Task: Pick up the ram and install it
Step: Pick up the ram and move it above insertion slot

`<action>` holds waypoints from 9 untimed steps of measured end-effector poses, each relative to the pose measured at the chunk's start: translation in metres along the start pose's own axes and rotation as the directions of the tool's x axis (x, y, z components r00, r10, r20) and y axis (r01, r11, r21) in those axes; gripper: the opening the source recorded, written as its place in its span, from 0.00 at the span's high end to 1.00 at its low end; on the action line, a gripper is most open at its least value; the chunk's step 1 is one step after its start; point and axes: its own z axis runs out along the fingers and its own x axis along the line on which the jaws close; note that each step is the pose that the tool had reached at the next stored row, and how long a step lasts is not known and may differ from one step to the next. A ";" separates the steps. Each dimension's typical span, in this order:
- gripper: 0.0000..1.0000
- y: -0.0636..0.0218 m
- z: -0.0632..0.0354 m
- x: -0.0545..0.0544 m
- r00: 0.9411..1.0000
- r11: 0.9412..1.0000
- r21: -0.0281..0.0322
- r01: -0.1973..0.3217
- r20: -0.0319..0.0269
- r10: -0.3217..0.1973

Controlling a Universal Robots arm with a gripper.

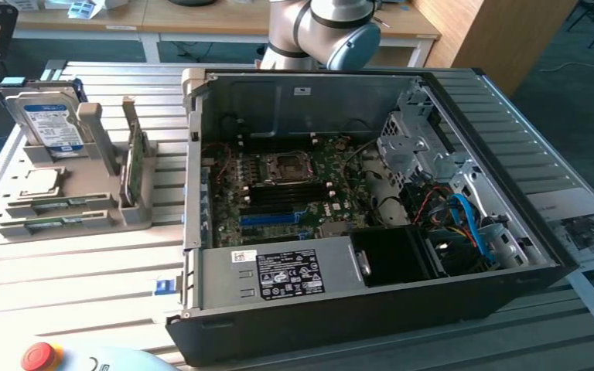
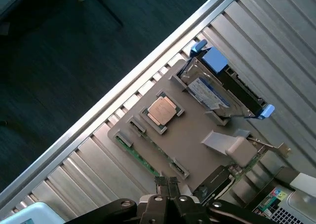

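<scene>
Tool (image 2: pixel 167 181) is hovering over the edge of the grey holder tray (image 1: pixel 137 218), fingers pressed together w/ nothing btwn them. Ram (image 1: pixel 132 158) is standing on edge in an upright slot of that tray, untouched, in the exterior view below the blue-labelled hard drive (image 1: pixel 47 122), w/ CPU chip (image 2: pixel 162 110) lying flat in its recess nearby. Open PC case (image 1: pixel 380 317) is sitting on the slatted desk (image 1: pixel 70 286) just beside the tray, motherboard (image 1: pixel 287 189) showing inside.
</scene>
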 end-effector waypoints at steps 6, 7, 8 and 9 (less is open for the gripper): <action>0.90 -0.0002 0.0000 0.000 0.996 0.996 -0.002 0.090 -0.004 -0.090; 0.90 -0.0002 0.0000 0.000 0.994 0.994 -0.003 0.105 -0.005 -0.105; 0.90 -0.0003 0.0001 0.000 0.993 0.993 -0.003 0.120 -0.005 -0.120; 0.90 -0.0003 0.0001 0.000 0.991 0.991 -0.004 0.135 -0.006 -0.135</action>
